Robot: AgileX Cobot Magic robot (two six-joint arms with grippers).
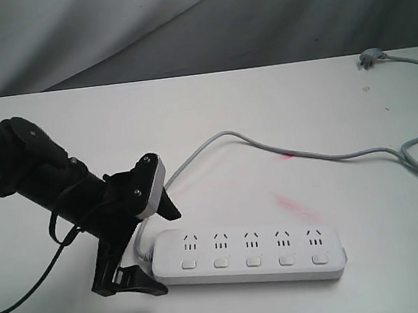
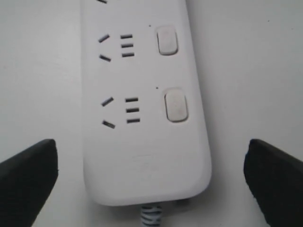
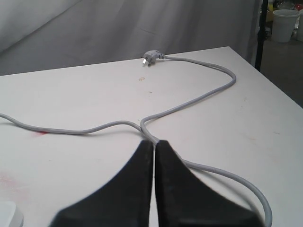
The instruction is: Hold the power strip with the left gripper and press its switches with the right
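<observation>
Close overhead look at one rounded end of a white power strip (image 2: 142, 156) lying flat on a white bench (image 2: 251, 71). Read the strip as a clock: its grey-white cord (image 2: 150, 216) leaves at six. Two rounded-square switches (image 2: 175, 105) line the three o'clock edge, each with dark socket slots (image 2: 118, 111) toward nine. Two black fingers (image 2: 28, 179) stand spread wide at four and eight o'clock, clear of the strip.

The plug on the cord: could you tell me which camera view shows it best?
The right wrist view: the plug lies whole and unobstructed. In the exterior view it is small and distant; the left wrist view misses it.
</observation>
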